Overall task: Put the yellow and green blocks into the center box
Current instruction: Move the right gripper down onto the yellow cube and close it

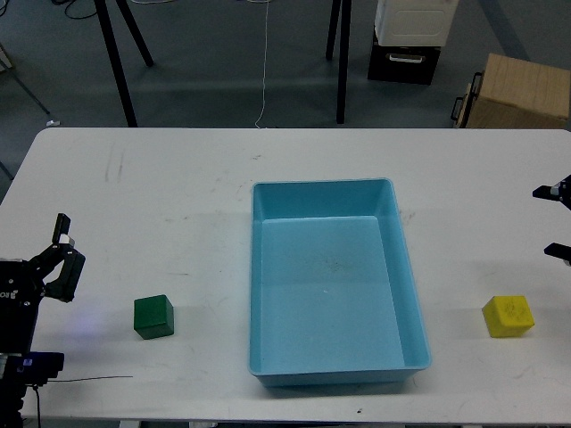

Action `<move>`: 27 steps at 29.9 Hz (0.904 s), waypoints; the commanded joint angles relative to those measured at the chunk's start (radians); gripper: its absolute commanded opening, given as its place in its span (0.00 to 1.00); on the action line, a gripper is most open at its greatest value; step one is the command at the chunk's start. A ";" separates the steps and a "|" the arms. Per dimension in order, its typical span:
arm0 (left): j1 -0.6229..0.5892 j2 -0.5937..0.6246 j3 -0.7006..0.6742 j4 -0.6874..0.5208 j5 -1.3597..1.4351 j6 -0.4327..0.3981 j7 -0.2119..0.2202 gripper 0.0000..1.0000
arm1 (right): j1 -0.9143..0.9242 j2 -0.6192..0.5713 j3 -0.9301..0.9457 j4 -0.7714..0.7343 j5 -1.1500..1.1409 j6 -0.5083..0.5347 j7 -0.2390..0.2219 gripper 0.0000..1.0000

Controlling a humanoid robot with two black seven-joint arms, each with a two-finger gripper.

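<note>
Green block [153, 316] sat on table [178, 178] at eight o'clock from tray, untouched. Yellow block [508, 316] at four o'clock, well apart. Both looked light, stiff, matte, not slippery; best pinched across opposite flat sides. Blue tray [406, 267] lay centre, nothing inside. Left gripper [61, 259] at nine o'clock edge, near green block, fingers parted, holding nothing. Right gripper [555, 220] at three o'clock edge, fingers wide, bare. Wooden cabinet [517, 89] on floor beyond, at one o'clock.

box [406, 267] mid-table [178, 178], one block [153, 316] to its left, other block [508, 316] right
</note>
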 commanded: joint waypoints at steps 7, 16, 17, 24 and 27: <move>-0.005 0.000 0.014 0.005 0.001 0.000 -0.002 1.00 | 0.321 0.032 -0.448 0.001 -0.314 0.166 -0.091 1.00; -0.003 0.000 0.015 0.012 0.001 0.000 -0.002 1.00 | 0.318 0.141 -0.477 -0.014 -0.366 0.171 -0.093 1.00; -0.003 0.000 0.014 0.015 0.001 0.000 -0.002 1.00 | 0.319 0.158 -0.477 -0.019 -0.366 0.171 -0.093 1.00; -0.003 0.000 0.014 0.028 0.001 0.000 -0.002 1.00 | 0.316 0.232 -0.477 -0.088 -0.366 0.171 -0.093 1.00; -0.003 0.000 0.015 0.028 0.001 0.000 -0.002 1.00 | 0.318 0.233 -0.477 -0.088 -0.366 0.167 -0.093 0.92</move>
